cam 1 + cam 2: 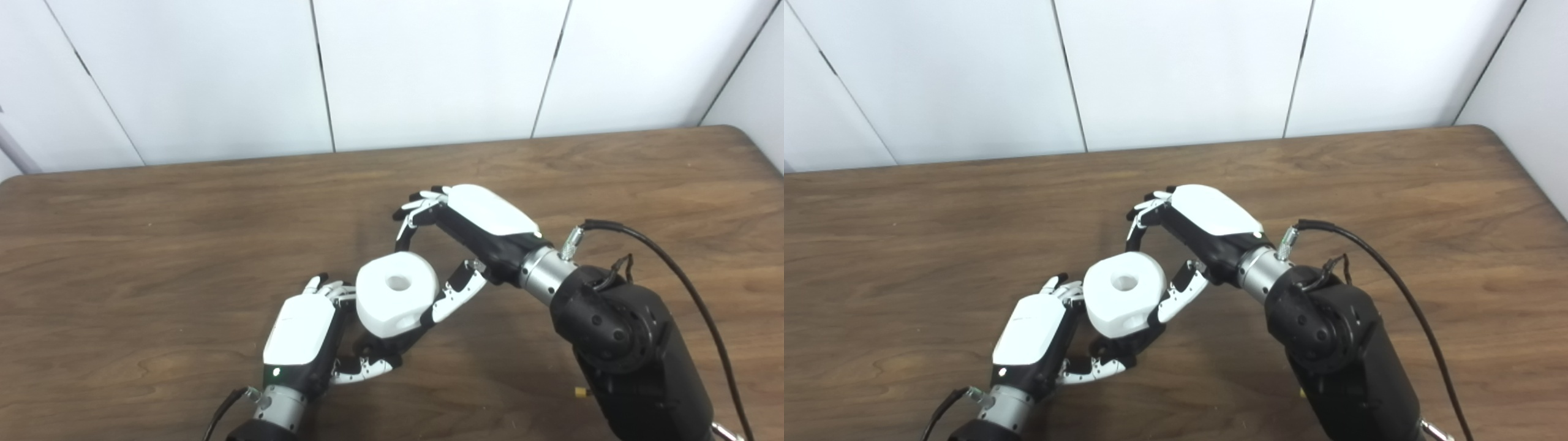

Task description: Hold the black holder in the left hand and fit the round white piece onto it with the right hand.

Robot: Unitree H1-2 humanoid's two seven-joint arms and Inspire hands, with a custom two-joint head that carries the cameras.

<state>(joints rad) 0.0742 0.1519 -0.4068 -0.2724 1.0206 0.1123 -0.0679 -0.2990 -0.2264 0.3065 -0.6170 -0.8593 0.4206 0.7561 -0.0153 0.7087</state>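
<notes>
White round piece (397,295) pinched by right hand (456,242), seated over black holder (381,350) gripped in left hand (309,337)

Brown wooden table (184,214) before white panelled wall (429,67).

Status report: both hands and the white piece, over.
Left hand shut on black holder, mostly hidden. White piece sits on holder. Right hand around the piece, thumb touching its side. Nothing in the way.

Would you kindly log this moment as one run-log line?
left hand: shut on black holder | right hand: shut on round white piece | piece: atop holder, seating unclear | surface: table
</notes>
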